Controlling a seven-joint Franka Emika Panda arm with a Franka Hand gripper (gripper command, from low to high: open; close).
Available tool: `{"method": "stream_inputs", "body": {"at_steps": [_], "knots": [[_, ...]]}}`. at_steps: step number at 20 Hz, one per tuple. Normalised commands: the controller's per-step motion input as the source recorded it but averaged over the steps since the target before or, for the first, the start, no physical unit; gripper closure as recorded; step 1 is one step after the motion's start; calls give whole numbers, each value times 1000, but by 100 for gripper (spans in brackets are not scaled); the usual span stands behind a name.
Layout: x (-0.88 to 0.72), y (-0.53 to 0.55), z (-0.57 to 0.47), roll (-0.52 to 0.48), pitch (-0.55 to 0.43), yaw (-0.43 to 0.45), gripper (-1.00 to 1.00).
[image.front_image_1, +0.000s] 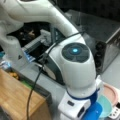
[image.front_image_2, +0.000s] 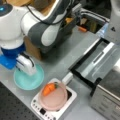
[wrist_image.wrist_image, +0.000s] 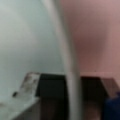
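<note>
In a front view my gripper (image.front_image_2: 29, 72) hangs low over a teal plate (image.front_image_2: 37, 81) at the left, its fingertips hidden behind the white hand. Beside that plate, a pink plate (image.front_image_2: 56, 100) carrying an orange carrot (image.front_image_2: 48, 89) rests on a white appliance (image.front_image_2: 71, 98) with buttons. From the opposite side, the hand (image.front_image_1: 75, 107) stands just left of the teal plate (image.front_image_1: 107, 107) and the pink plate (image.front_image_1: 112, 92). The wrist view is very close: teal surface (wrist_image.wrist_image: 27, 40) at left, pink surface (wrist_image.wrist_image: 92, 32) at right, a pale rim (wrist_image.wrist_image: 65, 47) between them.
A toaster oven (image.front_image_2: 105, 100) with its door (image.front_image_2: 98, 60) dropped open stands at a front view's right. A wooden box (image.front_image_1: 17, 97) sits near the arm's base. Clutter and a small orange item (image.front_image_2: 82, 29) lie at the back.
</note>
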Motion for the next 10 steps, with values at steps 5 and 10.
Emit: {"method": "stream_inputs", "body": {"at_steps": [5,10], "knots": [[54,220,279,353,139,-15,100],[63,36,135,319,106,3,100]]}}
